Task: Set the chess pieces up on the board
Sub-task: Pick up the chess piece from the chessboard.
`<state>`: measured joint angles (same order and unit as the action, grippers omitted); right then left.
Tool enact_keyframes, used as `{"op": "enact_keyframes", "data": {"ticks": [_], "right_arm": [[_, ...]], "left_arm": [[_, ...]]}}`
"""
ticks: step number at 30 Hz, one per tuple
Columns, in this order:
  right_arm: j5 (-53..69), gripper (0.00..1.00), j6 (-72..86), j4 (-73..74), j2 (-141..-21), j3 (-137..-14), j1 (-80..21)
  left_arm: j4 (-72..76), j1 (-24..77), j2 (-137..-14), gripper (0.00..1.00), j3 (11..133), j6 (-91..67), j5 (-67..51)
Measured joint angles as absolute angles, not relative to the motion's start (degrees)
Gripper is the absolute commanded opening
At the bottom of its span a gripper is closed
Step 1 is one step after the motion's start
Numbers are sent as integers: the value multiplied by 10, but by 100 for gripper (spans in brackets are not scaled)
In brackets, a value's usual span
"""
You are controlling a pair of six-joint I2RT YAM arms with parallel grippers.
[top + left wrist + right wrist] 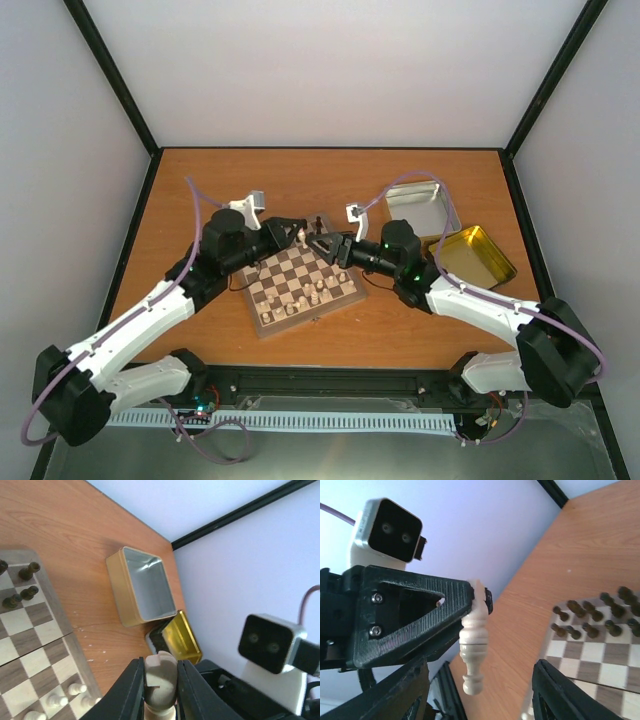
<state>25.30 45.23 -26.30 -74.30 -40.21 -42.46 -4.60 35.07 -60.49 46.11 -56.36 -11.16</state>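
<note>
Two arms meet over the far edge of the board (283, 268). The left gripper (160, 672) pinches one cream chess piece (474, 647) in the air. The right gripper (480, 685) has its jaws wide, flanking the piece without touching it.

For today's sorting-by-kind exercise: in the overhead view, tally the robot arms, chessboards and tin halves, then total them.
Robot arms: 2, left arm and right arm
Chessboard: 1
Tin halves: 2, silver tin and gold tin
Total: 5
</note>
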Motion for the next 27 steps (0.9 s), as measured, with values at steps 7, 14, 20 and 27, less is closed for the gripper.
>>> {"op": "enact_keyframes", "data": {"ticks": [7,14,20,27], "right_arm": [[270,53,487,-343,-755,-387,-438],[287,43,507,-391,-759,-386,-448],[291,32,521,-420,-759,-385,-451],[291,23,535,-434,-762,-385,-452]], "left_arm": [[2,351,-549,16,442,-624,-91],[22,351,-540,15,433,-656,-91],[31,351,-536,15,420,-676,-90],[43,351,-529,14,415,-689,-90]]}}
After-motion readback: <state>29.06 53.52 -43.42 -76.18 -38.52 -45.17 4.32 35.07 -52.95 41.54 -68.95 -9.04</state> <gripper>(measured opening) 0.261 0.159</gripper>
